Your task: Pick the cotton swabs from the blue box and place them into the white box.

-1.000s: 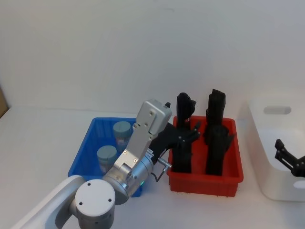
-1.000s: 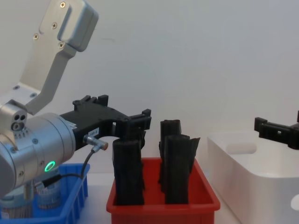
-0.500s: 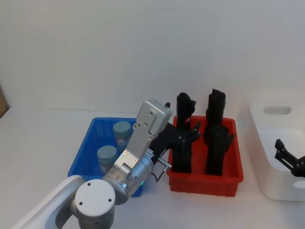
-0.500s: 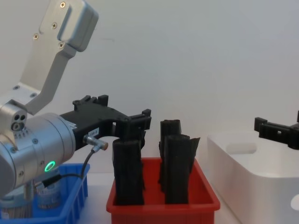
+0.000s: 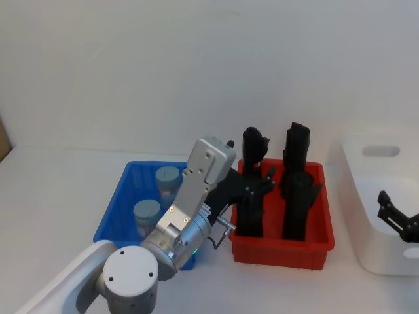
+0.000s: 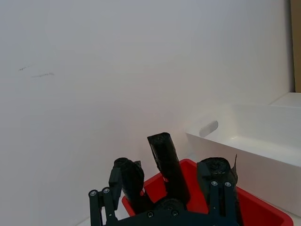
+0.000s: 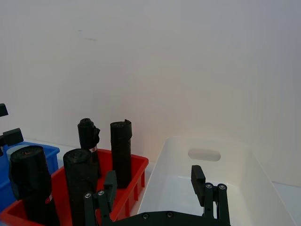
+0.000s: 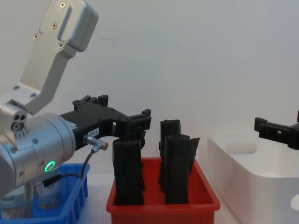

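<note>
Cotton swabs (image 5: 167, 178): two clear tubs with grey-blue lids stand upright in the blue box (image 5: 112, 210). One is by its far wall, the other (image 5: 146, 212) nearer the robot. They are close together, and whether they touch cannot be told.

Risk, neighbour knocked: because the tubs are so close, a finger coming down beside one would likely tip or shove the other.

Risk, slip: round, smooth walls held off-centre could let a tub squirt out. A grip on the lid alone might pull it off.

Risk, wrong item: the left claw (image 5: 260, 183) points at the black rolled bundles (image 5: 298, 190). Lowering from here would probably strike or seize a bundle instead of a tub.

Risk, blind corner: the left arm's wrist (image 5: 180, 232) covers the blue box's near right corner, so anything there is unseen.

Swabs against the left claw: they sit lower, behind its fingertips and toward the robot's left, untouched. The fingers are spread apart (image 6: 160, 197) and carry nothing. The claw is raised above the blue box's rim and lies past its right wall.

Red bin (image 5: 314, 245): just beside the blue box's right wall, on the same white tabletop (image 5: 59, 183).

White box (image 5: 366, 252): beyond the red bin, well apart from the blue box.

Right claw (image 5: 396, 219): over the white box, with fingers apart (image 7: 153, 186) and empty.
</note>
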### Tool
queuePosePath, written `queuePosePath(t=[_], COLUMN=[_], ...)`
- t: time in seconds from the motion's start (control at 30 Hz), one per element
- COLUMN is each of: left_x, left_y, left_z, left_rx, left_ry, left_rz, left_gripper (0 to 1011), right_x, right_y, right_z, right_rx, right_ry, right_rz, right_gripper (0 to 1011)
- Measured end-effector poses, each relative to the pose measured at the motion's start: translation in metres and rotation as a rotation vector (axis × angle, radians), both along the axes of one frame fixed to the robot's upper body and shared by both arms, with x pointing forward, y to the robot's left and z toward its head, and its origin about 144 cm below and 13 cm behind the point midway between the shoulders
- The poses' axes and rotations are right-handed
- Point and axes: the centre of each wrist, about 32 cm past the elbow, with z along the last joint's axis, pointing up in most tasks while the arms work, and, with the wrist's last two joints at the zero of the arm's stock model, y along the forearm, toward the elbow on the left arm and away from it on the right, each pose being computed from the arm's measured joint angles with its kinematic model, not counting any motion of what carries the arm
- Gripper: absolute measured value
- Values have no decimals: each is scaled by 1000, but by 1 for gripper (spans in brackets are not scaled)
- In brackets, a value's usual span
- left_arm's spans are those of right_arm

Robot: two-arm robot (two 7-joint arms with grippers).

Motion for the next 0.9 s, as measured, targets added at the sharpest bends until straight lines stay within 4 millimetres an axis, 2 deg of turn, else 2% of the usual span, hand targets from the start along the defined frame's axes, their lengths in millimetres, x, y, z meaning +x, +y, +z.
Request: queuePosePath(t=[0.9], left_x=[0], left_y=[0], left_z=[0], left_rx=[0], left_ry=[0], left_rz=[0], left_gripper=[1004], right_x=[0], right_y=[0], right_z=[0], right_rx=[0], right_ry=[0], right_rz=[0], right_gripper=[1002])
